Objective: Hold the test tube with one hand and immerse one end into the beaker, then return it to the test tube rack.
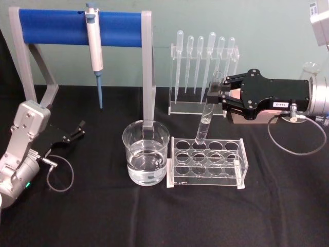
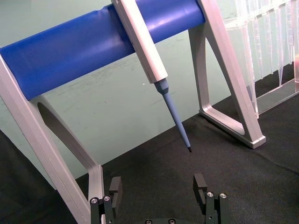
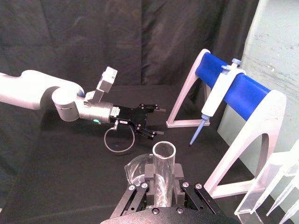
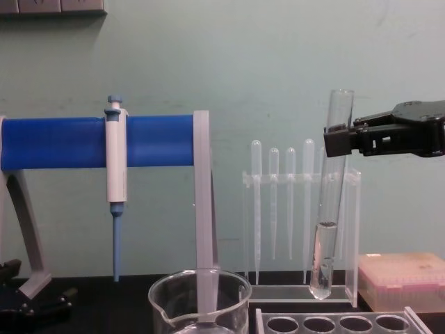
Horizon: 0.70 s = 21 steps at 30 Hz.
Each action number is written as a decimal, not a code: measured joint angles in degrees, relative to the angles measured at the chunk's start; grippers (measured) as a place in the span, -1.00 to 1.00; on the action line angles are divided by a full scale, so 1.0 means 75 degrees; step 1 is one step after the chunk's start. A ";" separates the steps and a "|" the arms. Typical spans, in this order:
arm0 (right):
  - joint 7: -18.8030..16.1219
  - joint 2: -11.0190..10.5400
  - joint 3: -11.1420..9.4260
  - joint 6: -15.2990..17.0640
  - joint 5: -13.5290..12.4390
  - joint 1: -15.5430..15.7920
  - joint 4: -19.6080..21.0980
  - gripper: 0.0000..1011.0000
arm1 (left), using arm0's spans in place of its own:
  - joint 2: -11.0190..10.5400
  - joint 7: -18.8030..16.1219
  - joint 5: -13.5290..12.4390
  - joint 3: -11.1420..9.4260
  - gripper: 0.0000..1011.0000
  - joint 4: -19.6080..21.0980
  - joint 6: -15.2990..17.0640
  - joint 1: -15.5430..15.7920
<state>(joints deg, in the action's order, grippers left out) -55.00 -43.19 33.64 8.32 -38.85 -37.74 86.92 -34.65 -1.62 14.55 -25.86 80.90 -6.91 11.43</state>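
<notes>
i see the blue stand (image 1: pixel 56 28) far left. the rack (image 1: pixel 205 170) sits near centre, with the beaker (image 1: pixel 128 149) just beside its left end, part full of water. my right gripper (image 1: pixel 213 96) is clenched on the tube (image 1: pixel 205 116) near its mouth. the tube hangs tilted, its bottom just above the rack's far row, a little liquid inside. my left gripper (image 1: pixel 77 129) rests at left, released, fingers apart.

The cloth (image 1: pixel 154 216) is black, the wall (image 1: pixel 257 25) pale green, the bar (image 1: pixel 51 28) blue on a grey stand (image 1: pixel 147 62), the box (image 4: pixel 403 278) pink, and the test tube (image 1: pixel 204 121) and beaker (image 1: pixel 132 154) are clear.
</notes>
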 joint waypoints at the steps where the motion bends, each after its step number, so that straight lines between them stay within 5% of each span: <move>1: 0.0000 0.0000 0.0000 0.0000 0.0000 0.0000 0.0000 -0.53 | 0.0000 0.0000 0.0000 0.0000 0.98 0.0000 0.0000 0.0000; 21: 0.0019 0.0025 0.0141 -0.0013 -0.0003 -0.0237 0.0040 -0.53 | 0.0000 0.0000 0.0000 0.0000 0.98 0.0000 0.0000 0.0000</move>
<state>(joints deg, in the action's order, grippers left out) -54.85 -43.00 34.70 8.22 -38.87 -39.52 87.22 -34.65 -1.62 14.55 -25.86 80.90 -6.91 11.43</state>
